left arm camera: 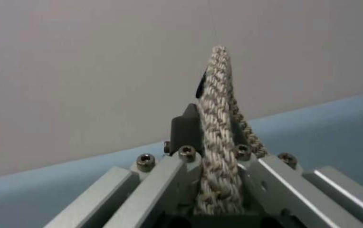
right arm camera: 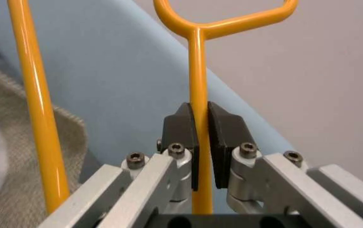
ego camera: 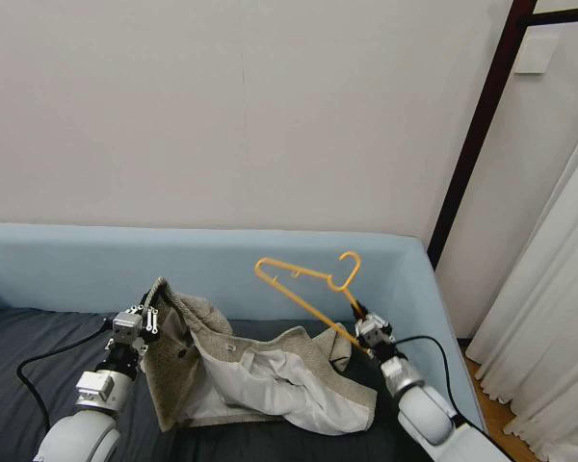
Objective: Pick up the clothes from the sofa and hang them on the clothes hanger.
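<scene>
Your left claw (ego camera: 150, 320), low and left of centre in the head view, is clamped shut on a fold of the jacket (ego camera: 270, 380). In the left wrist view its woven edge (left arm camera: 218, 95) stands up out of the pinched pads, so you seem to have the rim of the cloth rather than a thick bunch. That hold pulls one corner into a peak. The rest, pale lining turned outward, sprawls over the dark seat cushion (ego camera: 19, 337) across the lower middle of the frame, in front of the light blue back of the sofa (ego camera: 77, 260). Raising it this way looks meant to open the garment and give the hanger a way in. Your right claw (ego camera: 368, 329), lower right of centre, is closed on the orange hanger (ego camera: 303, 289). The right wrist view shows the pads squeezing a straight bar (right arm camera: 198, 71) with a loop beyond them. The hanger is held tilted above the sofa, its far end reaching up and left toward the lifted corner. Its near end comes down close to the jacket beside the claw, but you cannot tell whether they touch. Judging by this, no part of the hanger is inside the jacket yet, so the hanging is not done.
</scene>
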{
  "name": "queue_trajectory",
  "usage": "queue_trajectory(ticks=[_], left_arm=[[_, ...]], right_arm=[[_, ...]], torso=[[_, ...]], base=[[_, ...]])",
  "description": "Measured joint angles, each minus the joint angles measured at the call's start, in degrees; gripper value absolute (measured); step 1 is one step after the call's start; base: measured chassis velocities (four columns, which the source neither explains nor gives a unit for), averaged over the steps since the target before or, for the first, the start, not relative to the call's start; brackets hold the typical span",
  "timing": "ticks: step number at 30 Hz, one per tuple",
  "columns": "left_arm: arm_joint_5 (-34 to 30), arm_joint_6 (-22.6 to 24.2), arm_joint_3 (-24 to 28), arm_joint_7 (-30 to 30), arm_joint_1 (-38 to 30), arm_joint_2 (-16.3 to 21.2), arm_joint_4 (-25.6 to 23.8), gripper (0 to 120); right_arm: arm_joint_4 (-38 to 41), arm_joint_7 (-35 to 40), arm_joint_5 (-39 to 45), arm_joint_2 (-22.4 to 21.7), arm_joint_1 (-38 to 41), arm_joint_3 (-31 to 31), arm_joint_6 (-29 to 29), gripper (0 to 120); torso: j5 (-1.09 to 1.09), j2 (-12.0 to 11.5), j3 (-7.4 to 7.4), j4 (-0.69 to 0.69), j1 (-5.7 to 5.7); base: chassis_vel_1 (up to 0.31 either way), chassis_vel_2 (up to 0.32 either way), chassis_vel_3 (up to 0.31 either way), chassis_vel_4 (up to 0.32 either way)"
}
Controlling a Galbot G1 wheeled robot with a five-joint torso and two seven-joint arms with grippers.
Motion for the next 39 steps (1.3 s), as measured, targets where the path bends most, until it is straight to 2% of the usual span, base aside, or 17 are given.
queue_trajectory(ticks=[4, 10, 14, 20, 27, 35, 39], left_arm=[[-0.7, 0.02, -0.46, 0.0, 0.0, 0.44, -0.3, 0], [-0.56, 0.02, -0.61, 0.02, 0.4, 0.06, -0.69, 0], [-0.3, 0.02, -0.61, 0.05, 0.69, -0.82, -1.17, 0], [-0.24, 0.04, -0.7, 0.05, 1.07, -1.73, -1.37, 0], [-0.26, -0.03, -1.02, 0.04, 1.76, -1.72, -1.93, 0], [0.13, -0.08, -0.43, 0.65, 3.25, -1.84, -4.46, 0], [1.13, -0.1, -0.36, 1.56, 4.99, -1.88, -6.85, 0]], right_arm=[[4.7, 1.28, -10.9, -2.26, -4.07, -0.08, 0.06, 5], [7.87, 3.48, -18.74, -2.82, -6.65, -2.67, -2.16, 5], [6.26, 7.73, -26.57, -0.9, -6.09, -5.94, -3.42, 5], [4.44, 12.67, -30.66, 1.58, -3.0, -10.7, -8.67, 5], [3.57, 14.93, -30.28, 4.23, -0.01, -14.33, -14.63, 5], [4.79, 16.39, -20.07, 6.66, 4.02, -21.0, -25.72, 5], [1.78, 16.96, -17.41, 8.0, 6.97, -22.3, -27.17, 5]], torso=[[0.0, 0.0, 0.0, 0.01, 0.0], [-0.01, 0.0, 0.0, 0.02, 0.0], [0.0, 0.0, 0.0, 0.02, 0.0], [0.0, 0.0, 0.0, 0.02, 0.0], [-0.01, -0.01, 0.0, 0.02, 0.0], [-0.01, -0.01, 0.0, 0.01, 0.01], [0.0, -0.01, 0.01, 0.02, 0.01]], base=[[0.0, 0.0, 0.0, 0.0], [0.0, 0.0, 0.0, 0.0], [0.0, 0.0, 0.0, 0.0], [0.0, 0.0, 0.0, 0.0], [0.0, 0.0, 0.0, 0.0], [0.0, 0.0, 0.0, 0.0], [0.0, 0.0, 0.0, 0.0]])
